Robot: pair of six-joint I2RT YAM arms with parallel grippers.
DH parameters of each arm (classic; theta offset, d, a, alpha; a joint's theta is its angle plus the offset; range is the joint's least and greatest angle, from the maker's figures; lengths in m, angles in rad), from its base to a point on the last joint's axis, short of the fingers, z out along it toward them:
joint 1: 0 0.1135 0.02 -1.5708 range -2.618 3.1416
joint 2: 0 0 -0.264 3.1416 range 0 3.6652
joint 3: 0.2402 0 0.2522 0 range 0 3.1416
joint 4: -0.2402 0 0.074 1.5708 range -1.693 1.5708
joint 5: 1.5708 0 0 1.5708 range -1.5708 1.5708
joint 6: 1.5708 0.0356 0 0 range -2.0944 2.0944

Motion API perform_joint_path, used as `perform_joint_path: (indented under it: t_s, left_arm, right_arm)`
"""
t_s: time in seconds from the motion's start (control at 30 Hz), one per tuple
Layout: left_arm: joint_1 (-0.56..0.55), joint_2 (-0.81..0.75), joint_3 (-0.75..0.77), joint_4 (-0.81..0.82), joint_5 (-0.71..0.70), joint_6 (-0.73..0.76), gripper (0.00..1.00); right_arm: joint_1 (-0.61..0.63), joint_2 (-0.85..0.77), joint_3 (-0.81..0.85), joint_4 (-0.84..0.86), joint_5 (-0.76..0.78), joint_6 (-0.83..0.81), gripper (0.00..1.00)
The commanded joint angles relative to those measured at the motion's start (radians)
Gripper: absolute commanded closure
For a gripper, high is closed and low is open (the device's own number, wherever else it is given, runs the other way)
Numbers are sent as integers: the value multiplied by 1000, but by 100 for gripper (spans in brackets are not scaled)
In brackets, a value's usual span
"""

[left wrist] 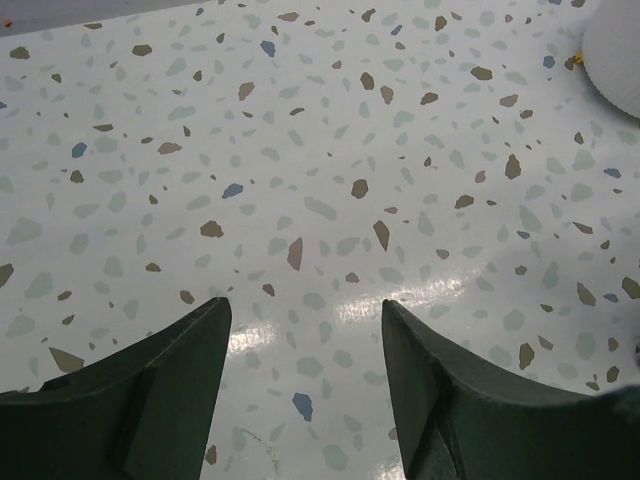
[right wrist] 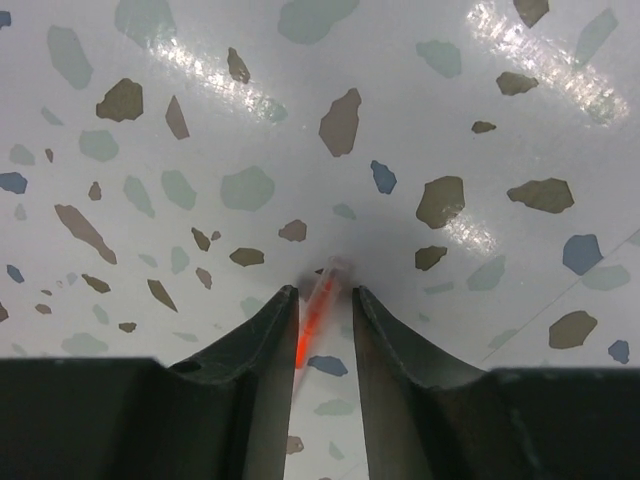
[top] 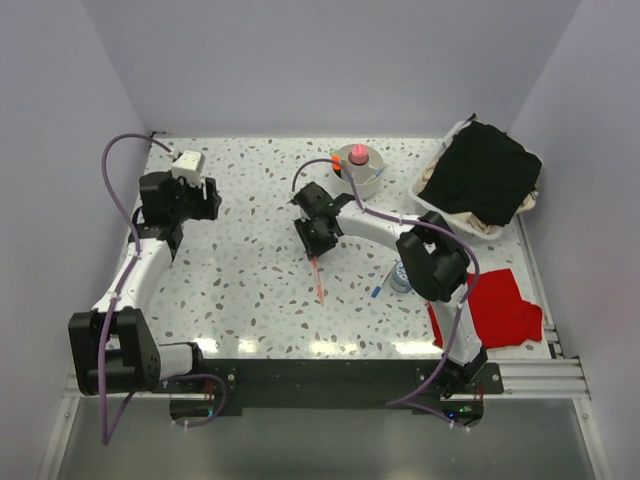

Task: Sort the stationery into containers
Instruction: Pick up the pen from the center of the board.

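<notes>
A thin pink pen (top: 318, 280) lies on the speckled table at the middle. My right gripper (top: 318, 240) is down at the pen's far end. In the right wrist view the pen (right wrist: 312, 325) stands between the narrowly parted fingers (right wrist: 262, 340) and leans on the left one, with a gap to the right one. The round white bowl (top: 372, 178) at the back holds a pink-capped stick (top: 357, 154) and an orange-and-black highlighter (top: 337, 160). A slim blue-and-white pen (top: 378, 291) lies by the right arm. My left gripper (top: 195, 195) is open and empty (left wrist: 305, 305) above bare table.
A white slatted basket (top: 432, 195) with black cloth stands at the back right. A red cloth (top: 500, 305) lies at the right front. A bluish-white item (top: 400, 276) is partly hidden under the right arm. The bowl's edge (left wrist: 620, 50) shows in the left wrist view.
</notes>
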Motion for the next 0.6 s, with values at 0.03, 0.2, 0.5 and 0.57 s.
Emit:
perform_joint_path:
  t_s: [0.03, 0.2, 0.5, 0.57]
  left_arm:
    - [14, 11, 21, 52, 8, 18, 33]
    - [16, 33, 41, 48, 24, 13, 34]
    - [14, 51, 45, 163, 131, 47, 37]
    - [13, 60, 80, 157, 161, 44, 37]
  right_arm:
    - [20, 63, 20, -21, -2, -1, 93]
    - [20, 35, 66, -45, 13, -47, 100]
    - [-61, -201, 148, 103, -67, -142, 100]
    - [-90, -257, 108, 181, -76, -177, 100]
